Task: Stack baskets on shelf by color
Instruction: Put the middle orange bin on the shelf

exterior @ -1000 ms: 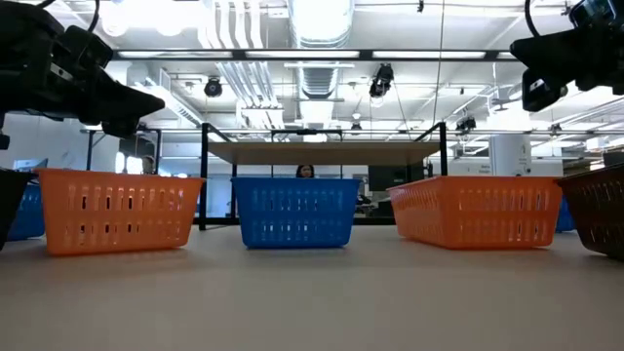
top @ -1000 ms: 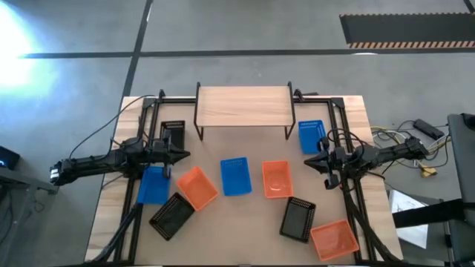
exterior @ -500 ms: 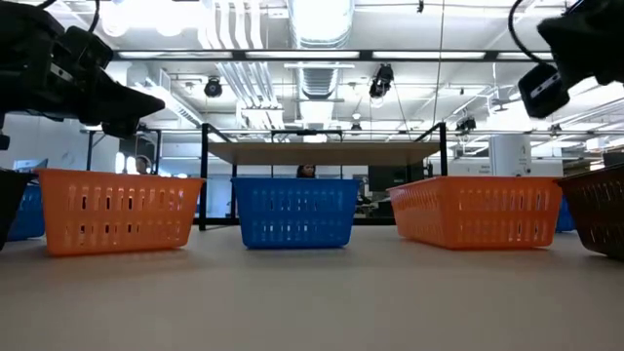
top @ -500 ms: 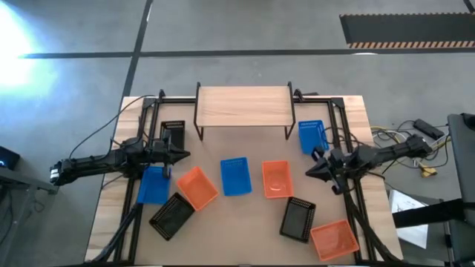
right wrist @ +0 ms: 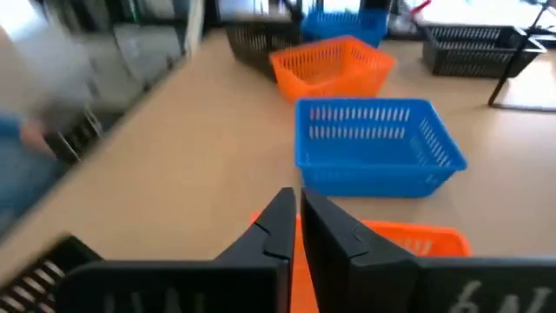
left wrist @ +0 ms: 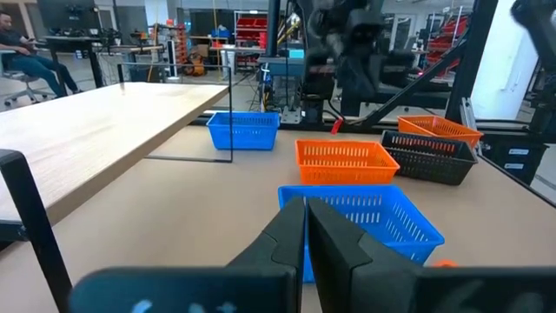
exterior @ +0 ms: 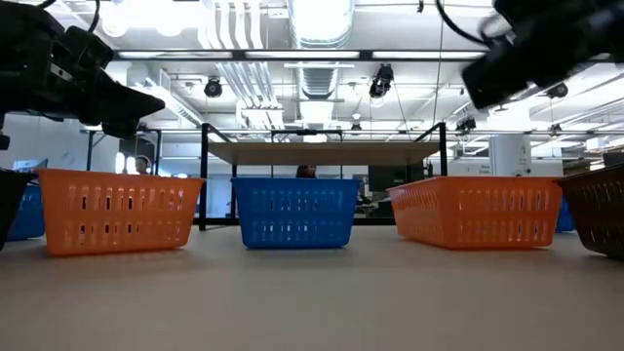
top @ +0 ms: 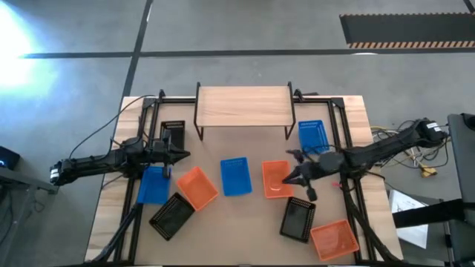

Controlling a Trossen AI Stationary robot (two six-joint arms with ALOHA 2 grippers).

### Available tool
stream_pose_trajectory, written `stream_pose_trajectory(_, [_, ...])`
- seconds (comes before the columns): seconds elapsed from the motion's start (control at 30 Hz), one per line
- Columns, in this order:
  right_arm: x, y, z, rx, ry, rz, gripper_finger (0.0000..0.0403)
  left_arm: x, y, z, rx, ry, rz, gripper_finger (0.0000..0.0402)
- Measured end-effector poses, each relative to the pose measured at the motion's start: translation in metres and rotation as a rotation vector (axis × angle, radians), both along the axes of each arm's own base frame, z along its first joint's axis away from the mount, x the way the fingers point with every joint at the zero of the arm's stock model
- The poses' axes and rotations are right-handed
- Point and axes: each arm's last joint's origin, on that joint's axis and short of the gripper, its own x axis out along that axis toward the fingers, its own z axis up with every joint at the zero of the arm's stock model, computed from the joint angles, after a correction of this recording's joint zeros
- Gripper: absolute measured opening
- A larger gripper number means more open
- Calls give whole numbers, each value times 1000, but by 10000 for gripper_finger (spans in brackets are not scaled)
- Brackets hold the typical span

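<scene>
The shelf point(top: 243, 107) stands at the table's far middle, its plank top bare. Baskets rest on their bases on the table: blue ones point(top: 236, 176), point(top: 154, 184), point(top: 312, 136), orange ones point(top: 276, 179), point(top: 197, 187), point(top: 334, 239), black ones point(top: 172, 132), point(top: 172, 215), point(top: 298, 219). My right gripper point(top: 286, 180) hovers shut over the middle orange basket point(right wrist: 417, 239), tipped slightly down, with the middle blue basket point(right wrist: 375, 143) ahead of it. My left gripper point(top: 185, 155) hangs shut and level at the table's left, above the left blue basket, touching nothing.
Black frame rails point(top: 338, 130) run along both sides of the table and behind the shelf. Cables point(top: 415, 141) lie off the right edge. Bare tabletop point(top: 237, 230) shows near the front middle. A seated person point(left wrist: 35, 61) shows in the room beyond.
My right gripper has swung out from the table's right side toward the middle and a little toward the near edge, sinking slightly and tipping downward, and now stands over the middle orange basket. No basket has moved.
</scene>
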Motion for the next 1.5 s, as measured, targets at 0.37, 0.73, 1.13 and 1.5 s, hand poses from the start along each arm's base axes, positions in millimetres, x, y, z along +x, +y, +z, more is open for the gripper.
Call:
stream_pose_trajectory(0.37, [78,20,61,-141,520,-14,170,0,0,0,0,-1,0,0])
stream_pose_trajectory(0.73, [117,41,10,-107,887,-89,222,0,0,0,0,0,0,0])
stream_pose_trajectory(1.13, [137,55,-10,-14,971,-227,165,0,0,0,0,0,0,0])
stream_pose_trajectory(1.5, [135,56,-14,-8,1000,-261,86,0,0,0,0,-1,0,0])
